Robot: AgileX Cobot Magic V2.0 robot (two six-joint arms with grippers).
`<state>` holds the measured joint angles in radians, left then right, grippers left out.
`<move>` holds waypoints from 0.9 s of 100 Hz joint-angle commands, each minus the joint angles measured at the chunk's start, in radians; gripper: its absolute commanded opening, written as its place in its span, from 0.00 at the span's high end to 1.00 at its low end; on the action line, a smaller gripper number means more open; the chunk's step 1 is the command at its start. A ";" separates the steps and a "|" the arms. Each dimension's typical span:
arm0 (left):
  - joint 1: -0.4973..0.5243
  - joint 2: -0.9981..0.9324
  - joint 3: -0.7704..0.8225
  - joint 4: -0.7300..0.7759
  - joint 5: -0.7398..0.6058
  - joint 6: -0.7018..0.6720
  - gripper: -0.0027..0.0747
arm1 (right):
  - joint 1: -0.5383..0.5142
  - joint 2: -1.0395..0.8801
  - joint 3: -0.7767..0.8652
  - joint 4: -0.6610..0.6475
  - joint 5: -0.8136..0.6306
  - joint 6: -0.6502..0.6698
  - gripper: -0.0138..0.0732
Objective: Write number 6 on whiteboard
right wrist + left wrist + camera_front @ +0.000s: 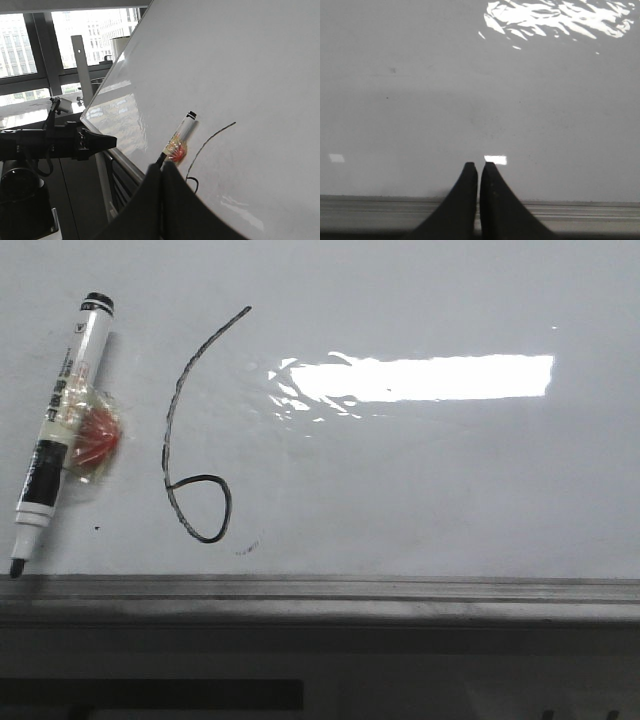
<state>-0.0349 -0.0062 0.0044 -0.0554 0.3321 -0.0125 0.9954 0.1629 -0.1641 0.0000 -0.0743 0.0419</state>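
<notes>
The number 6 is drawn in thin black line on the whiteboard, left of centre. A black and white marker with a red patch taped to it lies on the board left of the 6, tip toward the grey strip. No gripper shows in the front view. My left gripper is shut and empty over the board's near edge. My right gripper is shut and empty, raised off the board, with the marker and the 6 beyond its fingertips.
A bright light glare lies on the board right of the 6. In the right wrist view the other arm reaches in beside the board's edge, with windows behind.
</notes>
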 commanded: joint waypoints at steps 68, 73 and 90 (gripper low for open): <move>0.002 -0.030 0.044 0.000 -0.042 -0.013 0.99 | -0.599 0.004 0.055 0.000 -0.072 -0.009 0.92; 0.002 -0.030 0.044 0.000 -0.042 -0.013 0.99 | -0.668 0.004 0.071 0.000 -0.072 -0.006 0.92; 0.002 -0.030 0.044 0.000 -0.042 -0.013 0.99 | -0.879 0.000 0.123 -0.086 -0.070 0.098 0.92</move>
<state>-0.0349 -0.0062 0.0044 -0.0554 0.3321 -0.0140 0.2026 0.1590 -0.0349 -0.0224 -0.0712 0.0864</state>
